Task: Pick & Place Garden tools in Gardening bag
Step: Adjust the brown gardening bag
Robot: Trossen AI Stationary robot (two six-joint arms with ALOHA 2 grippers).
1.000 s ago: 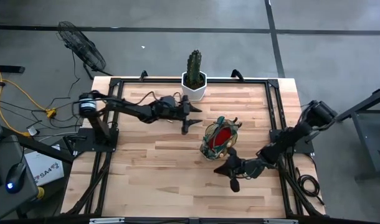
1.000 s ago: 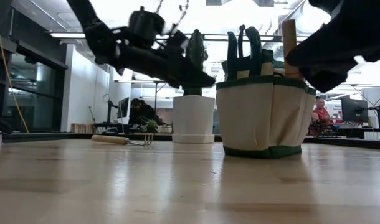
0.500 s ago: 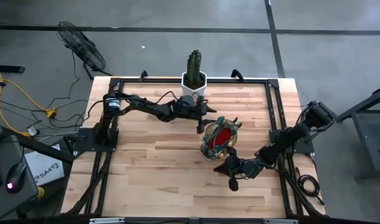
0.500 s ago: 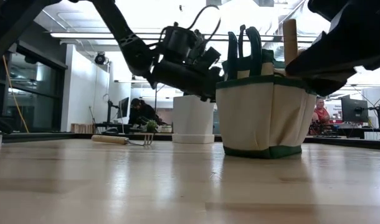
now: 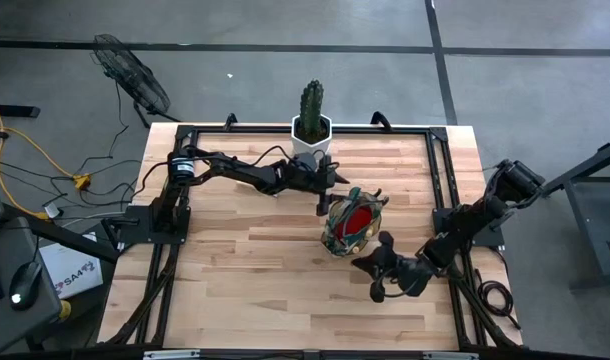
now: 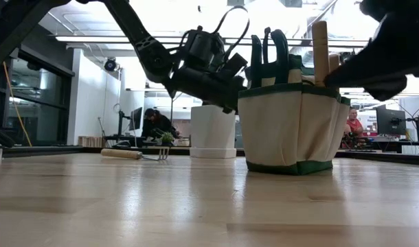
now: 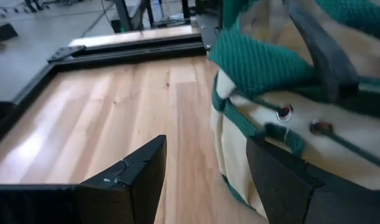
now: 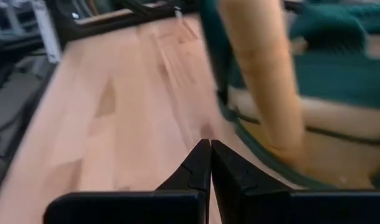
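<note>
While the gardening bag (image 5: 351,224) stands upright near the middle of the worktop (image 5: 245,270), both arms hang close around it. Just beside the bag's far-left side hovers the left gripper (image 5: 323,196), fingers about half open with nothing between them; through its wrist camera the bag's tan wall and green trim (image 7: 265,118) sit right ahead of the parted fingers (image 7: 137,174). On the bag's opposite, near-right side waits the right gripper (image 5: 377,280), clenched tight on nothing, its two fingertips (image 8: 209,163) pressed together above bare wood with the bag's wall just ahead of it. A red glove (image 5: 357,216) shows inside the bag's open top, and a wooden handle (image 6: 320,42) pokes up out of it on the side nearer the right gripper. Beyond the left gripper, farther back on the worktop, a mini rake (image 6: 137,154) lies flat on the wood. Behind the left gripper, at the rear edge, stands a cactus (image 5: 312,102) in a white pot (image 5: 311,140).
</note>
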